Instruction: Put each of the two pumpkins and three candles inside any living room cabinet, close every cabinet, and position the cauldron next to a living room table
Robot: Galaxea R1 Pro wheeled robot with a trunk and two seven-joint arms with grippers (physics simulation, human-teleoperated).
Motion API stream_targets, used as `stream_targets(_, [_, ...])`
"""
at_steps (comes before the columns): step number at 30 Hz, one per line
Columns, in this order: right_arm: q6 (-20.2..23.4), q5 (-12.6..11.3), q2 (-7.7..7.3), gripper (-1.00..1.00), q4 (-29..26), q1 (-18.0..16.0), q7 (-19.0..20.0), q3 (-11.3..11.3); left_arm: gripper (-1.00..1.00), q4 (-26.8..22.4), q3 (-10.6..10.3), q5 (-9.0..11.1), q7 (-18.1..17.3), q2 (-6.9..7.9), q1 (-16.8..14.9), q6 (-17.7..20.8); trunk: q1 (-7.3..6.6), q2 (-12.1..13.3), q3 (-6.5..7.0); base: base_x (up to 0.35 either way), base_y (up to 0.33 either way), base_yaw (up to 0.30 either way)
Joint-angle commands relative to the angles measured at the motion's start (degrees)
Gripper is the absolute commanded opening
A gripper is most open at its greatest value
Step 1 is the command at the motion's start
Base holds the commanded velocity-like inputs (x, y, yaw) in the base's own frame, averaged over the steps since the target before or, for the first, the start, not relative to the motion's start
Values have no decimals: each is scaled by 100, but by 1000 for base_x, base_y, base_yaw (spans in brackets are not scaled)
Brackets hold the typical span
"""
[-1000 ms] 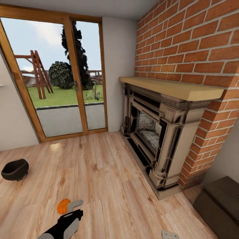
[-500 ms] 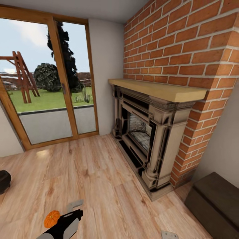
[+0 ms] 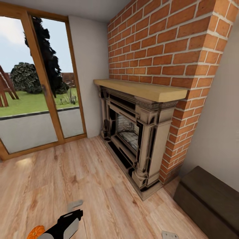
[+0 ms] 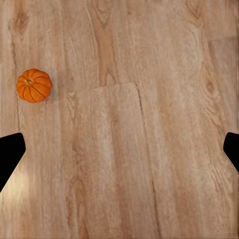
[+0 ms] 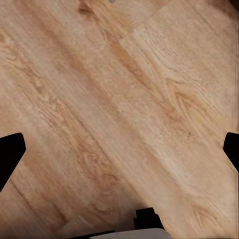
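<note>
Since a second ago the head camera has swung to the right, so the whole room has slid leftward in its picture: the black pot that sat on the floor at the left has passed out of frame, the glass doors (image 3: pixel 36 89) are now cut by the left edge, and more of the dark-brown cabinet (image 3: pixel 207 199) shows at the lower right. The things themselves have not shifted. The pumpkin (image 3: pixel 36 232) sits on the wooden floor (image 3: pixel 93 179) at the bottom left of the head view, half cut by the lower edge and partly behind the left arm; in the left wrist view it lies whole on the planks (image 4: pixel 34 85), well clear of the fingers. The left gripper (image 3: pixel 75 209) reaches forward and low over the floor, its black-and-white body angled up from the bottom edge, one pale finger tip showing just ahead; from the wrist camera its two dark fingers (image 4: pixel 10 152) stand wide apart at the frame's sides with nothing between them. In the middle stands the fireplace (image 3: pixel 136 139) with its pale wooden mantel against the brick wall (image 3: pixel 166 49). The right gripper (image 3: pixel 170 235) shows as a pale sliver at the bottom edge; its wrist view shows dark fingers (image 5: pixel 10 152) likewise spread wide over bare floor.
</note>
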Motion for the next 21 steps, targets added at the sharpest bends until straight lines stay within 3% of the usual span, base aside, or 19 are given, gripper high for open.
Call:
stream_targets(1, [-30, -34, 7, 100, 24, -10, -4, 40, 100, -18, -49, 33, 44, 8, -2, 26, 2, -6, -8, 96, 0, -257])
stream_targets(9, [-63, -290, 7, 100, 20, -11, -25, 40, 100, -18, -49, 33, 42, 8, -2, 24, 2, -6, -8, 81, 0, -267])
stream_targets(21, [-74, -308, 7, 100, 17, -11, -18, 41, 100, -18, -49, 33, 42, 8, -2, 27, 2, -6, 19, 5, 0, -169])
